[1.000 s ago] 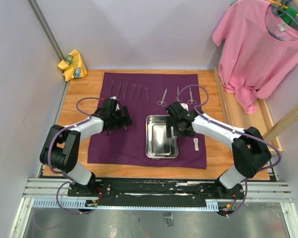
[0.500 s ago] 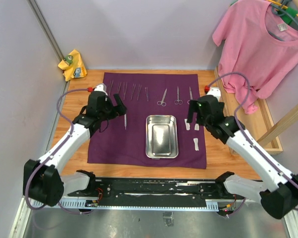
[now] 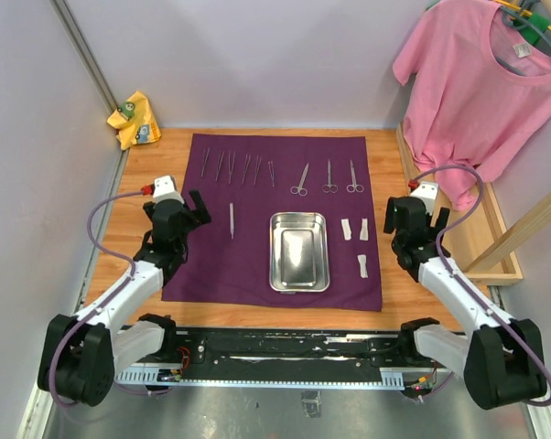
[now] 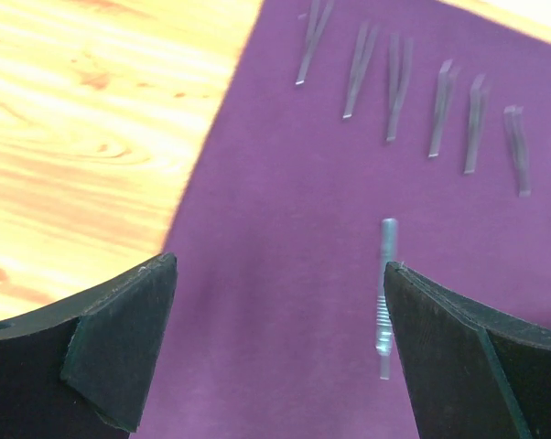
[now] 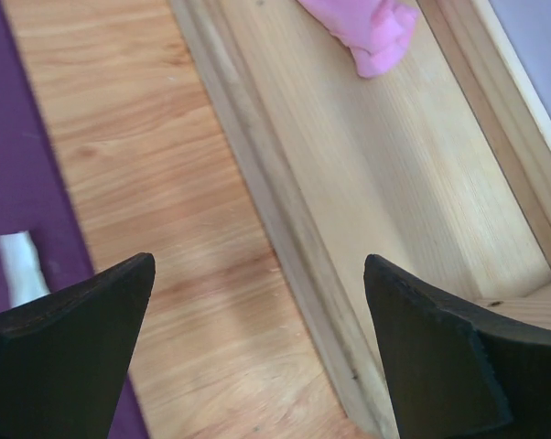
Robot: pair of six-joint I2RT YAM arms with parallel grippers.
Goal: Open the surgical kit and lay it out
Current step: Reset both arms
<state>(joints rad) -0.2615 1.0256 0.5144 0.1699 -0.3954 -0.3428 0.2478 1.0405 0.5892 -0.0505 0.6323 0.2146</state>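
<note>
Wooden table (image 3: 156, 155), lilac walls on three sides. I find the cloth (image 3: 248, 265) spread flat on the wood with the kit laid out on it.

Left gripper (image 4: 280, 274): jaws wide apart and holding nothing, over the cloth's left margin. Between them I see mostly cloth. One slim tool (image 4: 385, 293) lies just inside the right finger (image 4: 477, 366); I cannot tell whether they touch. A row of forceps (image 4: 399, 78) lies ahead of these jaws, well apart from them.

Right gripper (image 5: 259, 265): jaws wide apart and holding nothing, over bare wood off the cloth's right edge. A wooden rail (image 5: 285, 229) runs ahead between the fingers. Beyond it, a pink shirt (image 5: 372, 27) hem rests on the wood.

The tray (image 3: 299, 251) sits on the cloth between the two grippers, clear of both. Three gauze (image 3: 355, 229) pieces lie just left of the right jaws. The scissors (image 3: 328, 176) lie ahead and left of them, near the cloth's far edge.

A yellow rag (image 3: 134, 119) sits in the far left corner.
</note>
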